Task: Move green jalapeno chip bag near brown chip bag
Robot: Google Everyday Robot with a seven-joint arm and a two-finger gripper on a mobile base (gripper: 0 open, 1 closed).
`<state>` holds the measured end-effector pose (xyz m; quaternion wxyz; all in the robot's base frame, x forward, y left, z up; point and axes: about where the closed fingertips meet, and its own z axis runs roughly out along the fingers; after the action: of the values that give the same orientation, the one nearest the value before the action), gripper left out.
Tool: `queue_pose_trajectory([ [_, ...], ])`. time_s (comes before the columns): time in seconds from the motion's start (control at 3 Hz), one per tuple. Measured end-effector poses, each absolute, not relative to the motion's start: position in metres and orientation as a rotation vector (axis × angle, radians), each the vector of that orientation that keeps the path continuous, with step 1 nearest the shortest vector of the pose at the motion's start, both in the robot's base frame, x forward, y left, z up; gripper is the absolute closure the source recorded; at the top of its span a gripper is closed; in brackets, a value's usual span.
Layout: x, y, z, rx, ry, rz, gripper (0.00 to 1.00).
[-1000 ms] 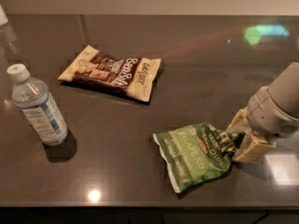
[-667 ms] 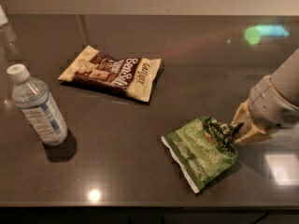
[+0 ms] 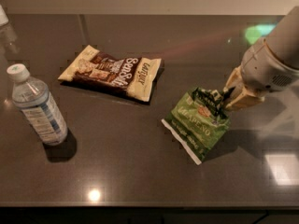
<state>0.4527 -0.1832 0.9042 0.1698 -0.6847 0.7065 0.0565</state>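
The two-finger gripper (image 3: 225,100) is on the right side of the dark glossy table (image 3: 140,171), clenched on the crumpled top edge of the glossy green jalapeno chip bag (image 3: 198,125) with white sealed edges. The bag hangs tilted from that pinch, and its lower white corner looks to be on or just above the tabletop. The flat dark brown chip bag (image 3: 114,71) with cream-yellow ends lies to the left and further back, apart from the green one, so the carry is judged not finished.

Risks:
- The grip is only on a thin, slick edge, so the bag may slip out mid-move.
- A dragging lower corner could catch and twist the bag out of the fingers.
- Overshooting could shove the brown bag or land the green one on top of it.
- The clear plastic water bottle (image 3: 37,106) with a white cap stands upright at far left, well apart, so it is a low tip-over risk unless the sweep goes too far.
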Motion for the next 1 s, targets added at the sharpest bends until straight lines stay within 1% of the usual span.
queue_pose_trajectory([
  [1.0,0.584,-0.158,0.96,-1.843,1.939,0.035,1.0],
])
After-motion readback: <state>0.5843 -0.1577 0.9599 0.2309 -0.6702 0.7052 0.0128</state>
